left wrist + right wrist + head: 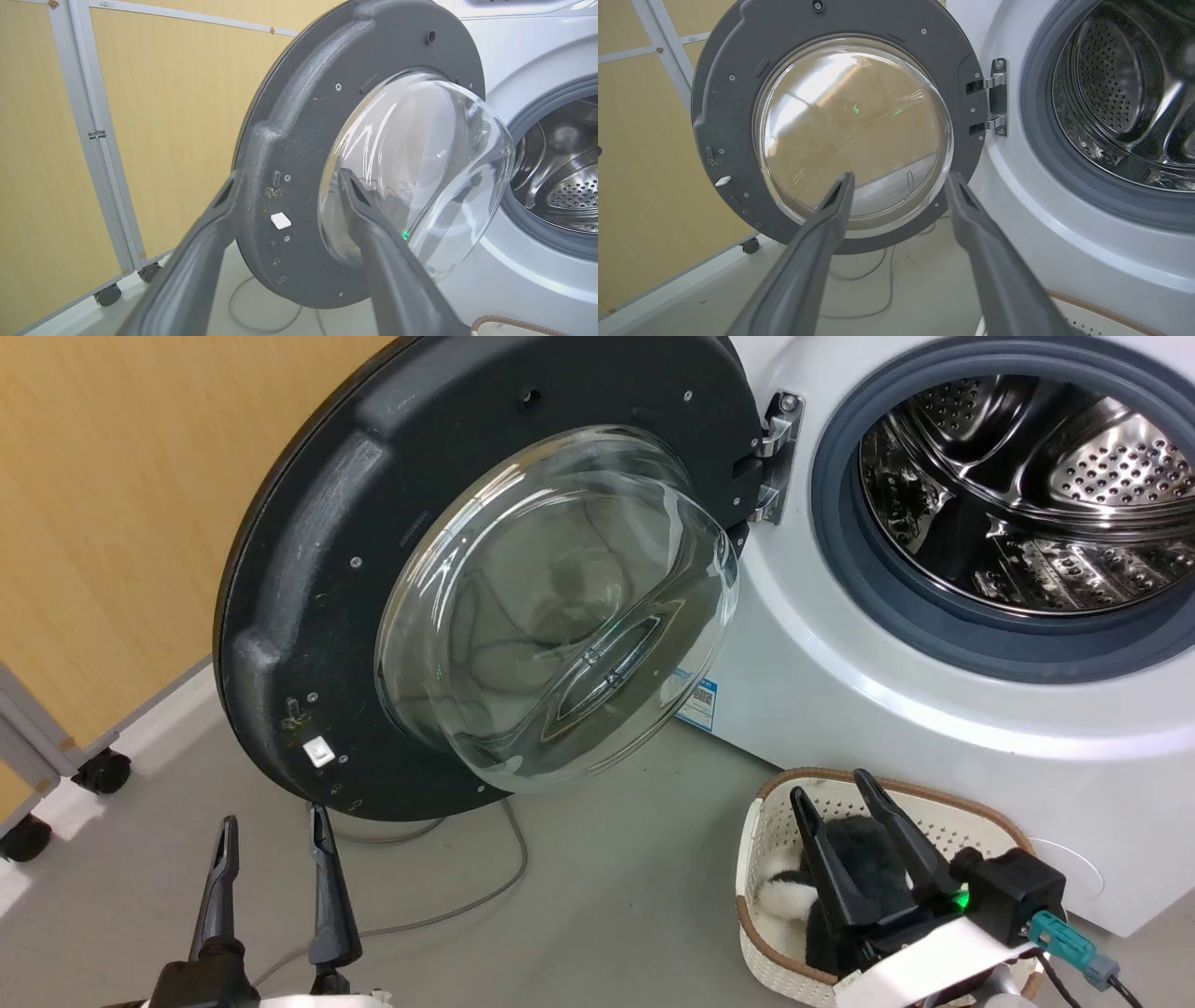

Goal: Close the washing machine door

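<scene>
The washing machine door [308,616] stands swung wide open to the left of the washing machine [840,691]. It hangs on its metal hinge [775,457], with its inner face and clear glass bowl [560,616] turned towards the robot. The porthole is uncovered, showing the grey gasket [840,523] and the perforated steel drum [1046,495].

A small blue sticker [698,700] sits low on the white front, partly behind the glass. It carries a square code, but its writing is too small to read. A small white tab [318,750] on the door's black rim bears no legible marking.

The left pincer [274,817] is released, fingers spread and grasping nothing. It is low in front of the door's bottom edge and apart from it. The right pincer [830,784] is also released and empty, above a cream perforated basket [752,840] that holds something dark and furry [868,868]. A grey cable [485,887] trails across the floor beneath the door.
</scene>
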Controlling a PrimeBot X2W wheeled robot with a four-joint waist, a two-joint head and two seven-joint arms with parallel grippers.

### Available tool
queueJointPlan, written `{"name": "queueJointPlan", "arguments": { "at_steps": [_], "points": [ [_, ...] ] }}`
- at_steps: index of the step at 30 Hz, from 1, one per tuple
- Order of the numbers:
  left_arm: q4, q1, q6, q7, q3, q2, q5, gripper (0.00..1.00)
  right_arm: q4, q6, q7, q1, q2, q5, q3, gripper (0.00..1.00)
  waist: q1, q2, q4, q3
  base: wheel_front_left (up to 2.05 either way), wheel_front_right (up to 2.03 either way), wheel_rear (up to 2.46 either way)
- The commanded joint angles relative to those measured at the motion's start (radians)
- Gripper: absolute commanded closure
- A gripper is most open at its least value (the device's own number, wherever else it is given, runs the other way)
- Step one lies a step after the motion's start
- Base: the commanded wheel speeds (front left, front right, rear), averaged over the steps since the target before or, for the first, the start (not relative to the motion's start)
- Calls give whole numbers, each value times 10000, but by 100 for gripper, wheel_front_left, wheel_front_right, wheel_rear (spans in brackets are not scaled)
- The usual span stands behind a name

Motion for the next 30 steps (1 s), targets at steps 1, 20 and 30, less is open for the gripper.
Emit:
{"name": "queueJointPlan", "arguments": {
  "at_steps": [1, 20, 30],
  "points": [
    [-55, 147, 49, -55, -7, 5, -37, 0, 22, 8, -45, -130, -84, 89, 15, 0, -1, 0, 0, 2, 0, 0, 0],
    [1588, -3161, -1876, 448, 2868, 1203, -3406, 100, -744, 8, 1, 713, -122, -441, -1074, 0, -1, 0, -119, 649, 0, 0, 0],
    [5586, -6454, -2078, 3323, 5378, 2280, -8241, 100, -1408, 8, 467, 681, -280, -687, -1047, 0, -1, 0, -713, 1361, 0, 0, 0]
  ]
}}
